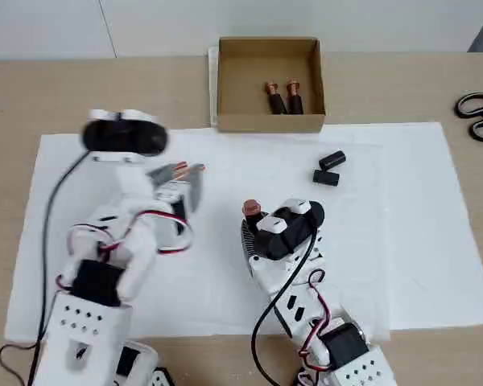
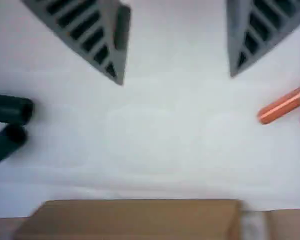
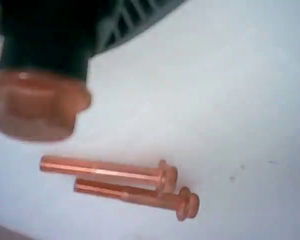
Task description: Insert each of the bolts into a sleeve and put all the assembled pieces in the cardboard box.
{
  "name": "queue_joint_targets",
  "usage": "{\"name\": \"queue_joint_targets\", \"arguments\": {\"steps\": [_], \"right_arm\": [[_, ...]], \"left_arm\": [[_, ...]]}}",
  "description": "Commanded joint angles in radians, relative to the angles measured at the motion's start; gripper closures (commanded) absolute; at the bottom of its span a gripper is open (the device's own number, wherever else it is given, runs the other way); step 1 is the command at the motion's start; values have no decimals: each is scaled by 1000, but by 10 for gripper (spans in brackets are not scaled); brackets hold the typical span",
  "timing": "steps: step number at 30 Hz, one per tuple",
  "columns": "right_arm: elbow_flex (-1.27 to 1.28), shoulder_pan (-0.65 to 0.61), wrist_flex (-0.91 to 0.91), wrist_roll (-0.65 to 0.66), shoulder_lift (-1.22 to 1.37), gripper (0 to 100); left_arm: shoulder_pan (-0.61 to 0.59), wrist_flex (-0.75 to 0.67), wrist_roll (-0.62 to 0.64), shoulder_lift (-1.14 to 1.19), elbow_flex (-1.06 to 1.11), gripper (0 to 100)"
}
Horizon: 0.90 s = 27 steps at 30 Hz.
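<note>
Two copper bolts (image 1: 182, 170) lie side by side on the white paper, just in front of my left gripper (image 1: 175, 183), which hangs open over the sheet. In the left wrist view the open left gripper (image 2: 176, 76) has bare paper between its fingers, with two bolts (image 2: 283, 105) off to one side and two black sleeves (image 2: 8, 111) to the other. My right gripper (image 1: 262, 221) is shut on a black sleeve with a bolt in it (image 1: 252, 211); its copper head (image 3: 37, 102) sticks out. Both loose bolts (image 3: 115, 172) lie beyond it. The cardboard box (image 1: 225, 84) holds two assembled pieces (image 1: 282, 97).
The two loose sleeves (image 1: 330, 168) lie on the paper (image 1: 419, 233) between the right arm and the box. Scissors (image 1: 479, 112) rest on the bare wood at the far right edge. The box wall (image 2: 135, 220) stands close ahead of the left gripper.
</note>
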Motion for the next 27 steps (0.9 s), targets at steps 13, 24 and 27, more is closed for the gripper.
{"name": "queue_joint_targets", "arguments": {"steps": [13, 24, 27], "right_arm": [[-133, 476, 278, 146, -12, 995], [-431, 631, 423, 215, 71, 995], [-528, 631, 369, 215, 213, 995]], "left_arm": [[-605, 493, -537, -12, -174, 809], [-629, 597, -408, -12, -314, 810], [-631, 600, -338, -14, -340, 811]]}}
